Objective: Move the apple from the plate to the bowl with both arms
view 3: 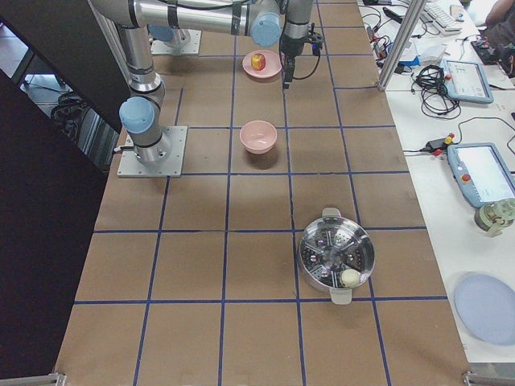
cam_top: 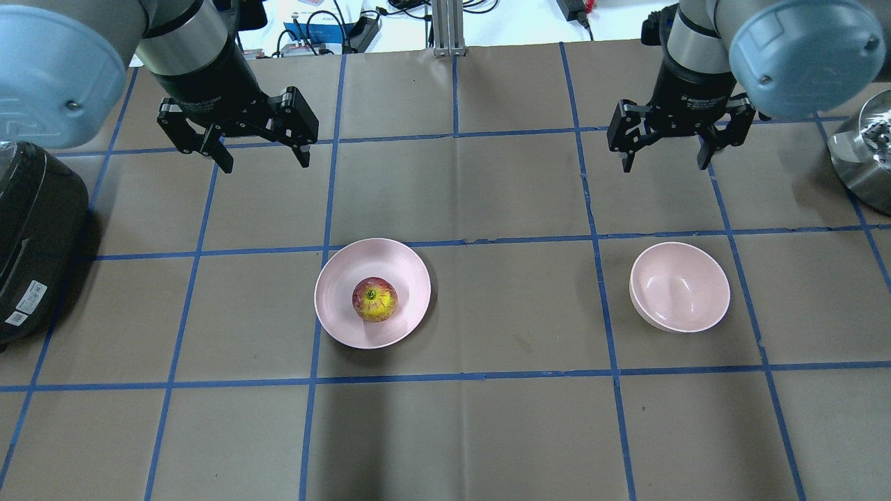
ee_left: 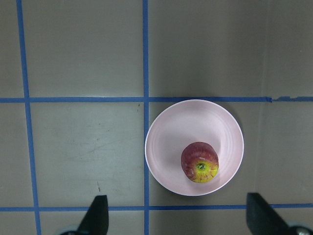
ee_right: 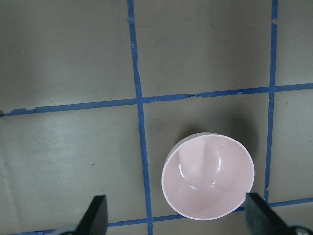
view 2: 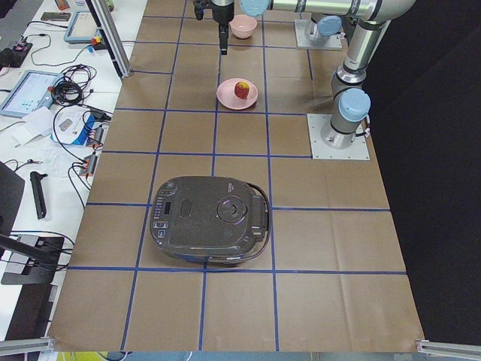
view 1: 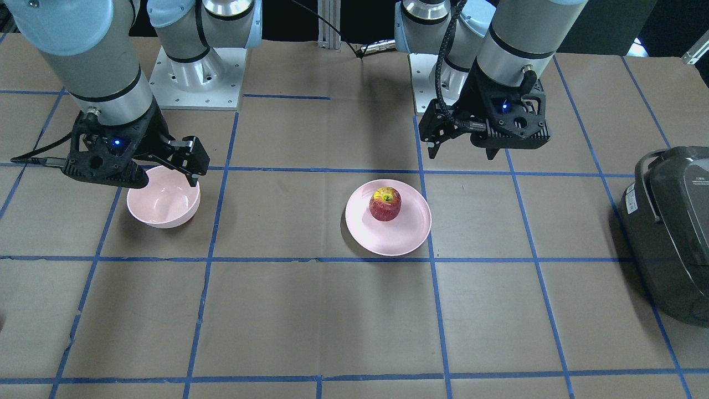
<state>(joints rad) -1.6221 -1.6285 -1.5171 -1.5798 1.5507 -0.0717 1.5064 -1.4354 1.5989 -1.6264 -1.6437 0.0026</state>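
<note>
The red apple (cam_top: 374, 299) with a yellow-green top sits on the flat pink plate (cam_top: 334, 278), left of centre in the overhead view. It also shows in the left wrist view (ee_left: 199, 162) and the front view (view 1: 385, 203). The deep pink bowl (cam_top: 679, 287) stands empty to the right. My left gripper (cam_top: 264, 163) is open and empty, raised beyond the plate. My right gripper (cam_top: 665, 165) is open and empty, raised beyond the bowl (ee_right: 208, 176).
A black rice cooker (cam_top: 35, 236) stands at the table's left end. A steel steamer pot (cam_top: 863, 153) stands at the right end. Blue tape lines grid the brown table cover.
</note>
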